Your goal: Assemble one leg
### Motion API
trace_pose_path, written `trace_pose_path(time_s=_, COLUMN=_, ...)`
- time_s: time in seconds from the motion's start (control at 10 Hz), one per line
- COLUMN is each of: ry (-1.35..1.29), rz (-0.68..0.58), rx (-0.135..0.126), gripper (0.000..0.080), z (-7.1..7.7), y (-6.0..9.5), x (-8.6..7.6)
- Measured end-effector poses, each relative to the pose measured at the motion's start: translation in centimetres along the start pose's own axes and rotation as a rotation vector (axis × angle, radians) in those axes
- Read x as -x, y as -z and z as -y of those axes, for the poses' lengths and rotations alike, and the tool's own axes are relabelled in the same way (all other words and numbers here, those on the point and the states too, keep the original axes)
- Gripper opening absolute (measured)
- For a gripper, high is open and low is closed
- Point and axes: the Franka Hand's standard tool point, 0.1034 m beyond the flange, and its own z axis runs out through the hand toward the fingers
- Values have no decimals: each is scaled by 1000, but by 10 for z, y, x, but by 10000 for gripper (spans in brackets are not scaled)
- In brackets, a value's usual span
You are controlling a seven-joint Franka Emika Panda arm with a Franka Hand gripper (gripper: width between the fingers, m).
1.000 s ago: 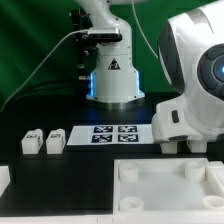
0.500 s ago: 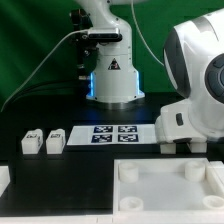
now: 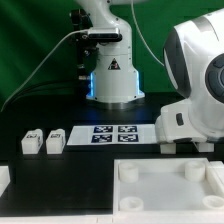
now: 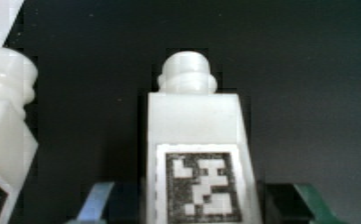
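Leg [image 4: 195, 130] lies centred between the closed jaws, gripped by both.

Exterior view faces the arm base [image 3: 112, 75] across the table [image 3: 60, 172]; wrist view hugs one leg [image 4: 198, 130].

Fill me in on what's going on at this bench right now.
The robot arm's claw is closed around a small white plastic post with a black-and-white square tag. There is one finger on each side, and the post is gripped. A second white post stands close beside it. In the exterior view, a third tagged post and a fourth tagged post rest on the black table beside the marker board. The large white tray-like piece sits untouched.
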Motion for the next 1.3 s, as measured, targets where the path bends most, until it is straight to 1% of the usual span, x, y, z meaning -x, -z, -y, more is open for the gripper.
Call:
trace_pose_path(time_s=0.7, ry=1, rz=0, rx=0, gripper=291, z=0, y=0, x=0)
trace_pose_path(time_s=0.8, ry=16, rz=4, rx=2, gripper=292, z=-1, y=5, x=2)
trace_pose_path(time_s=0.9, ry=64, rz=21, rx=3, gripper=292, z=-7, y=31, x=9)
trace_pose_path(time_s=1.0, ry=97, rz=-31, rx=-4, gripper=292, z=-11, y=67, x=12)
trace_pose_path(time_s=1.1, ry=111, rz=-68, rx=-2, gripper=292, z=-14, y=91, x=22)
trace_pose_path(time_s=1.2, ry=114, rz=-135, rx=4, gripper=292, z=-15, y=114, x=32)
trace_pose_path(time_s=1.3, ry=99, rz=-313, rx=7, gripper=293, z=-16, y=130, x=30)
